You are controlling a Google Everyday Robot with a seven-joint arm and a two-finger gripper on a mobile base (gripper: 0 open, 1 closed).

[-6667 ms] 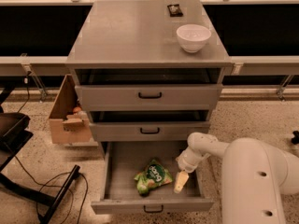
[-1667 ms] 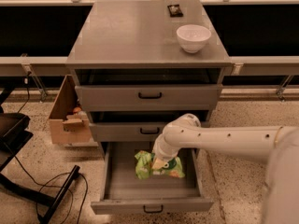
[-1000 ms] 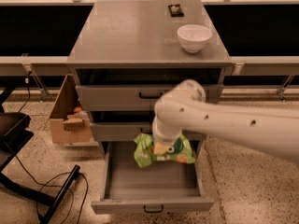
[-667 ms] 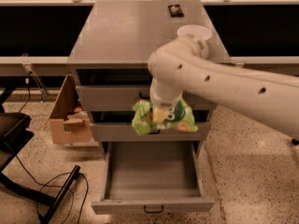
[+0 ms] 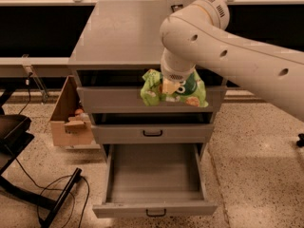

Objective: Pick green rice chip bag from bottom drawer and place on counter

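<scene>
My gripper [image 5: 172,87] is shut on the green rice chip bag [image 5: 153,90] and holds it in the air in front of the top drawer, just below the counter's front edge. The bag is crinkled and hangs to both sides of the gripper. The bottom drawer [image 5: 154,174] stands pulled open below, its grey inside bare. The counter [image 5: 118,30] is the flat grey top of the cabinet; my white arm covers its right part, and the white bowl is hidden behind the arm.
Two shallower grey drawers, the middle one [image 5: 152,133], sit above the open one. A cardboard box [image 5: 66,120] stands on the speckled floor left of the cabinet. Black chair legs and cables [image 5: 42,194] lie at the lower left.
My gripper closed on the bag in the bottom drawer and lifted it up, from inside the drawer to the height of the top drawer. The drawer is now bare.
</scene>
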